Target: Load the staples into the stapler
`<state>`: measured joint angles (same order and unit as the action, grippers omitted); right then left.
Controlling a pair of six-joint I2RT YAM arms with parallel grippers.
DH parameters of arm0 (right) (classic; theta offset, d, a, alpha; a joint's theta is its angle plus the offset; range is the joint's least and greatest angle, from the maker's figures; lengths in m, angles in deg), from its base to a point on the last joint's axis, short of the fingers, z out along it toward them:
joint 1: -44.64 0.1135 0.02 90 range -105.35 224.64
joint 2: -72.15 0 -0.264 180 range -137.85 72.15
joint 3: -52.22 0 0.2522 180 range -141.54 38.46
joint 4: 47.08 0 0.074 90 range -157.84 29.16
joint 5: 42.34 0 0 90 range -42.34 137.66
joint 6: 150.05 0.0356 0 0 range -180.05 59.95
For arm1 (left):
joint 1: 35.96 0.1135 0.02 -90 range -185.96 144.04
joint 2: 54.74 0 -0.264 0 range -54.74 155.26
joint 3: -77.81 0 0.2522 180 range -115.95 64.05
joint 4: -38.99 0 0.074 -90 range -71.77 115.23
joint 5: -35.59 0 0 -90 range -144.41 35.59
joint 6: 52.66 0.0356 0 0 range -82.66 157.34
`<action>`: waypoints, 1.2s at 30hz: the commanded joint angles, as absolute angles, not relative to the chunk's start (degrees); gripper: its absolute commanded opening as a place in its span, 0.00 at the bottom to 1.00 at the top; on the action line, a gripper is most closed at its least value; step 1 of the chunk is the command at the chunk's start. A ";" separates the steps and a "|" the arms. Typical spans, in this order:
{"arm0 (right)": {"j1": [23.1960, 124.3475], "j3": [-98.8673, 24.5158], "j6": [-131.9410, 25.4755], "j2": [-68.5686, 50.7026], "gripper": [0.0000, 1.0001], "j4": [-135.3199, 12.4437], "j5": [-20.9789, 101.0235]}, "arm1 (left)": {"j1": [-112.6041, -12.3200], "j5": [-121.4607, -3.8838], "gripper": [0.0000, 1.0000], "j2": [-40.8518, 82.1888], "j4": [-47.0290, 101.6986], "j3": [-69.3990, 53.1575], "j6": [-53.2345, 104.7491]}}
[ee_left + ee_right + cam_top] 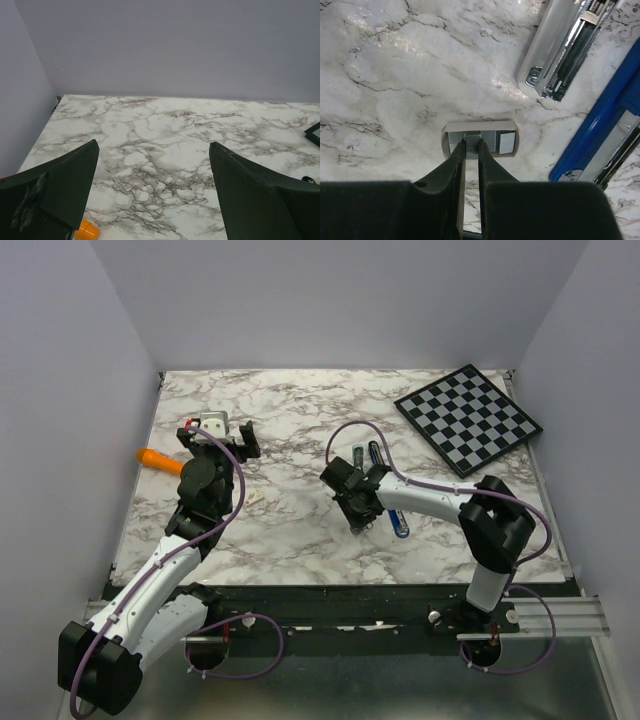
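Pointing down at the marble-patterned desk (280, 540), the right claw (471, 144) is showing its two dark fingers (445, 180) drawn narrow, with only a thin slit between them. Their tips are meeting the near edge of the staples (506, 142), a small silvery block in a pale paper band that is lying flat on the desk. Whether the tips are actually pinching the block I cannot tell. In the overhead view the right claw (360, 523) is sitting just right of the desk's middle and is covering the staples there. The stapler (602, 127) is lying opened out just beside the staples without touching them. In the wrist view its silvery channel (560, 50) is facing up at about 1 o'clock from the block and its blue part is lying at 3 o'clock. From above, the stapler (376, 454) is showing at 12 o'clock from the right claw, with a blue end coming out at 4 o'clock, the middle being hidden under the claw. The left claw (218, 432) is hanging above the desk toward its 10 o'clock side. Its own camera is showing the left claw (153, 145) spread wide, with nothing but bare marble between the fingers. An orange flashlight (160, 460) is lying at 8 o'clock from the left claw near the desk's edge, its end (86, 230) just peeping in by the left finger. A checkerboard (468, 418) is resting at the desk's 1 o'clock corner, well apart from both claws.
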<state>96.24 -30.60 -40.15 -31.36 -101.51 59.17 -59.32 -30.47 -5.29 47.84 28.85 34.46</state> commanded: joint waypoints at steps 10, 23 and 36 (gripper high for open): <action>95.62 -30.63 -39.04 -22.17 0.15 -105.31 63.39 | -59.08 -32.00 0.99 -5.43 48.17 29.24 33.56; 87.45 -25.00 -39.12 -17.94 0.15 -102.07 68.05 | -59.17 -32.44 0.99 -5.61 47.99 29.33 33.21; 81.74 -21.48 -40.97 -17.06 0.15 -99.60 68.41 | -59.17 -32.61 0.99 -5.26 47.99 29.24 33.21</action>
